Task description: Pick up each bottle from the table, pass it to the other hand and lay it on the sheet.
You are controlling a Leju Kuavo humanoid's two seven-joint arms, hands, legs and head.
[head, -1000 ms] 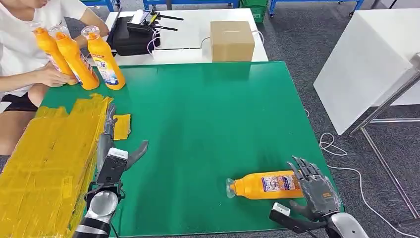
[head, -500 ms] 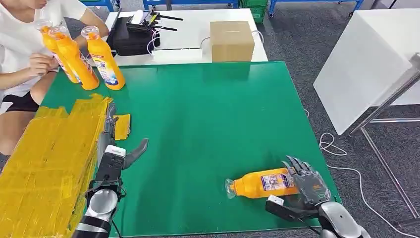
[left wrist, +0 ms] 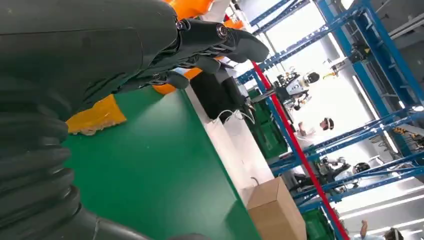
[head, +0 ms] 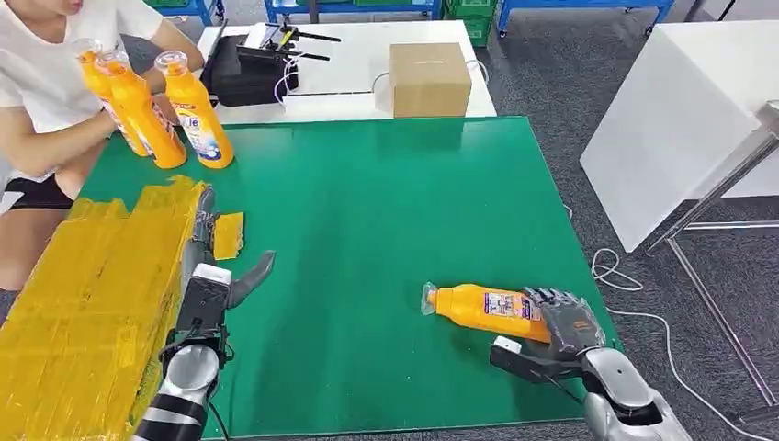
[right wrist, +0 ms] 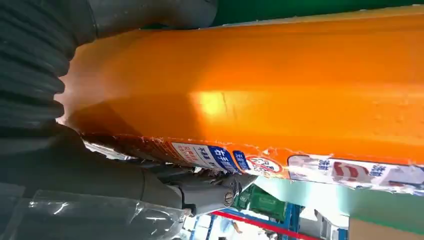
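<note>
- R hand at near right of green mat, fingers curled over base end of bottle, thumb under near side; it grips the bottle. R wrist view: bottle body pressed against palm, label edge by a dark finger.
- Bottle lies on its side, cap pointing left toward mat centre, base in the hand; can't tell if it rests on the mat or is just off it.
- L hand at near left, over mat beside yellow sheet, fingers stretched out and apart, thumb out to the right, holding nothing. L wrist view: fingers straight above mat, nothing in them.
- Small yellow scrap on mat just beyond L hand, beside sheet edge.
- Far left corner: three upright bottles close together; a person's arms behind them.
- Beyond mat: white table w/ cardboard box and black case.
</note>
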